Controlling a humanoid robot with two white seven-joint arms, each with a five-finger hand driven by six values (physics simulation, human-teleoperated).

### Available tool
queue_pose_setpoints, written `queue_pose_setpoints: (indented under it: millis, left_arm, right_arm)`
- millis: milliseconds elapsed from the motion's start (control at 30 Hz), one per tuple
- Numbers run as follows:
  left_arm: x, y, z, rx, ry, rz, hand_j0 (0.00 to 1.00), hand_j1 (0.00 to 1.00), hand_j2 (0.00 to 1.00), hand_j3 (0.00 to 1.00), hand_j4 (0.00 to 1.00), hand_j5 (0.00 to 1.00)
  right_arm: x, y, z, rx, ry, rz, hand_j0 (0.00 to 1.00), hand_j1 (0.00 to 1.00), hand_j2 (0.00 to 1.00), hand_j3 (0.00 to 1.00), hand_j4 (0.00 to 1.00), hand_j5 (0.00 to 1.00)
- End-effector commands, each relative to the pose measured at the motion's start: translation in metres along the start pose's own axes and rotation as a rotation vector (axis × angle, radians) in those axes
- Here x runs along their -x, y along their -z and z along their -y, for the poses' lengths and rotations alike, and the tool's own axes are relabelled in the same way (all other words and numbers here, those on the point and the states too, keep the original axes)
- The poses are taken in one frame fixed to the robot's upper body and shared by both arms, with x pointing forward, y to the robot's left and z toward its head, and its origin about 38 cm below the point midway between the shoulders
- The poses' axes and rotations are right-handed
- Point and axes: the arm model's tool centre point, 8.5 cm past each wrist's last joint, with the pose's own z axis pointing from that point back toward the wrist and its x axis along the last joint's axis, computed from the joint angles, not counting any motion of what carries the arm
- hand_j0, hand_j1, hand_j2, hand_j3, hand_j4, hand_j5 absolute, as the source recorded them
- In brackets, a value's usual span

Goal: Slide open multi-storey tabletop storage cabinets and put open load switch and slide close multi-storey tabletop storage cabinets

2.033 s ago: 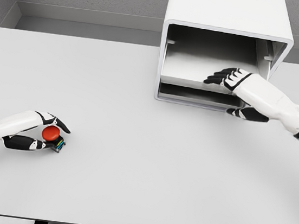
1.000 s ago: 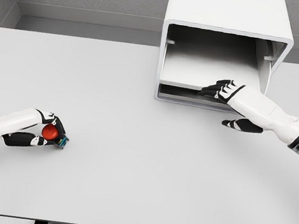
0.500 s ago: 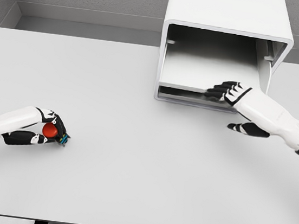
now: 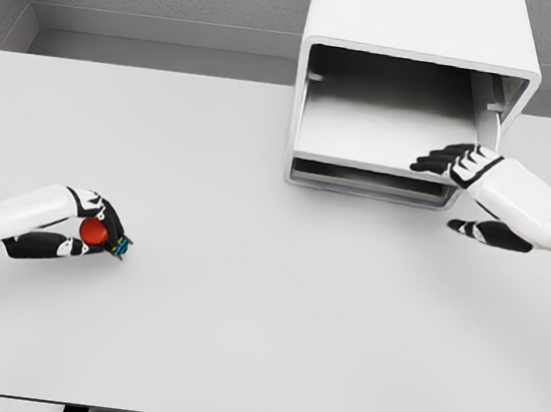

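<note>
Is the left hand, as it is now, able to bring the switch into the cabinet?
Probably yes: the left hand grips the switch, bare table lies between, and the cabinet front is open.

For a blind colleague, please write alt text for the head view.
The robot's left hand grips a load switch with a red button on a white table. Its right hand rests open, fingers on the front edge of a shelf in a white storage cabinet, whose front is open.

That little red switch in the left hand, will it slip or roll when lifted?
The switch looks small and probably light, since the left hand wraps around it. Its red top looks rounded and perhaps slippery. The dark base looks blocky, so rolling seems unlikely.
</note>
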Motion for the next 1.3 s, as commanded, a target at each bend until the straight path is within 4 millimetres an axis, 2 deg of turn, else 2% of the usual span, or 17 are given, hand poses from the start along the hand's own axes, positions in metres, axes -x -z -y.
queue_pose_setpoints:
  millis: [0,67,133,400,667,767,1267]
  left_arm:
    - [-0.005,0.0,-0.005,-0.013,0.009,0.012,0.43,0.43,0.43,0.43,0.43,0.43]
    - [-0.011,0.004,-0.011,-0.016,0.031,0.033,0.43,0.43,0.43,0.43,0.43,0.43]
    - [-0.015,0.006,-0.015,-0.02,0.045,0.044,0.43,0.43,0.43,0.43,0.43,0.43]
    - [-0.027,0.016,-0.03,-0.032,0.093,0.086,0.43,0.43,0.43,0.43,0.43,0.43]
    - [-0.036,0.026,-0.042,-0.063,0.123,0.125,0.43,0.43,0.43,0.43,0.43,0.43]
    - [-0.042,0.034,-0.044,-0.093,0.124,0.155,0.43,0.43,0.43,0.43,0.43,0.43]
    - [-0.061,0.052,-0.06,-0.157,0.158,0.235,0.43,0.43,0.43,0.43,0.43,0.43]
  right_arm:
    - [0.002,-0.004,0.006,0.006,0.006,-0.008,0.83,0.83,0.83,0.83,0.83,0.83]
    - [0.002,-0.006,0.003,-0.015,0.012,-0.009,0.82,0.82,0.82,0.82,0.82,0.82]
    - [0.004,-0.012,0.003,-0.043,0.037,-0.009,0.76,0.76,0.76,0.76,0.76,0.76]
    - [0.011,-0.042,0.007,-0.013,0.08,-0.059,0.75,0.75,0.75,0.75,0.75,0.75]
    - [0.013,-0.051,-0.004,-0.051,0.093,-0.084,0.77,0.77,0.77,0.77,0.77,0.77]
    - [0.013,-0.052,-0.006,-0.056,0.096,-0.086,0.78,0.78,0.78,0.78,0.78,0.78]
    - [0.01,-0.059,-0.021,-0.085,0.124,-0.098,0.83,0.83,0.83,0.83,0.83,0.83]
